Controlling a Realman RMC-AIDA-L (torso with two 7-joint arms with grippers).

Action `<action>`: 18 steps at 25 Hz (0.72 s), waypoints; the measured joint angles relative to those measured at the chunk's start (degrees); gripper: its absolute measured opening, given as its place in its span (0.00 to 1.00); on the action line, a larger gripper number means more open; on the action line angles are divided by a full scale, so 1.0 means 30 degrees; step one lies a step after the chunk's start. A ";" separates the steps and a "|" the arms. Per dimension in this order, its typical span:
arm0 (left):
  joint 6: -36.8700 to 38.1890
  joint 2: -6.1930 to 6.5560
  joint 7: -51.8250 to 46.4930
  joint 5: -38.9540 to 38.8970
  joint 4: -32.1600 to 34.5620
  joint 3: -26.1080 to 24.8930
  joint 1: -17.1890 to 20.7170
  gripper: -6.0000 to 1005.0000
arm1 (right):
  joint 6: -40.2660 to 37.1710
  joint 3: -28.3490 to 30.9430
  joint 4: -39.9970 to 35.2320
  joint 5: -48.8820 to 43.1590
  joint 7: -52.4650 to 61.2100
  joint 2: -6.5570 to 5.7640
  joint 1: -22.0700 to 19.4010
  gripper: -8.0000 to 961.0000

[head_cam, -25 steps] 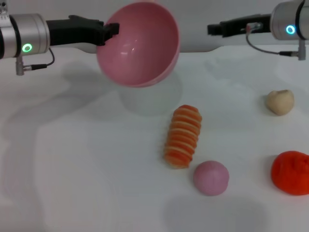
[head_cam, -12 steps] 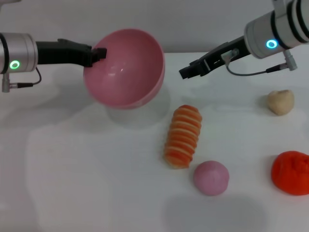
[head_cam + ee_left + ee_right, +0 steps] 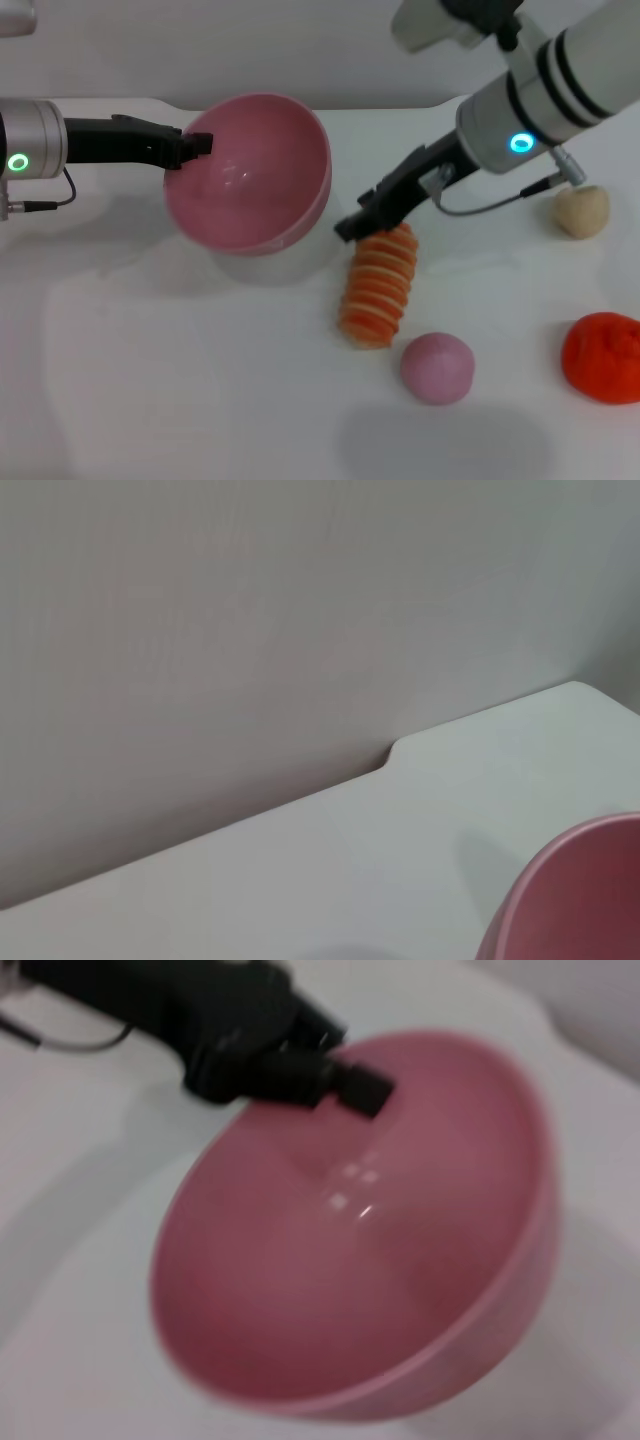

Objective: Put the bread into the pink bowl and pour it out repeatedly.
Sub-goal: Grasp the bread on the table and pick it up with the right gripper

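My left gripper (image 3: 192, 147) is shut on the rim of the pink bowl (image 3: 250, 175) and holds it tilted just above the table at the left centre, its opening facing me. The bowl is empty. The striped orange-red and cream bread (image 3: 380, 287) lies on the table to the right of the bowl. My right gripper (image 3: 354, 226) is low over the far end of the bread, between the bread and the bowl. The right wrist view shows the bowl (image 3: 350, 1260) with the left gripper (image 3: 345, 1078) on its rim. The left wrist view shows only an edge of the bowl (image 3: 585, 900).
A small pink ball (image 3: 437, 367) lies just in front of the bread. A beige lump (image 3: 581, 210) sits at the right, a red-orange object (image 3: 602, 357) at the front right. The white table (image 3: 150, 380) ends at a wall behind.
The left gripper has lowered the bowl and moved it left. The right arm has swung down and left from the back right to the far end of the bread. The bread has not moved.
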 joint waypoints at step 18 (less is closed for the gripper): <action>-0.0160 -0.0338 0.0145 0.0135 -0.0215 0.0507 -0.0096 0.06 | -0.0839 -0.2027 0.2288 -0.0516 0.0379 0.0175 -0.0038 0.66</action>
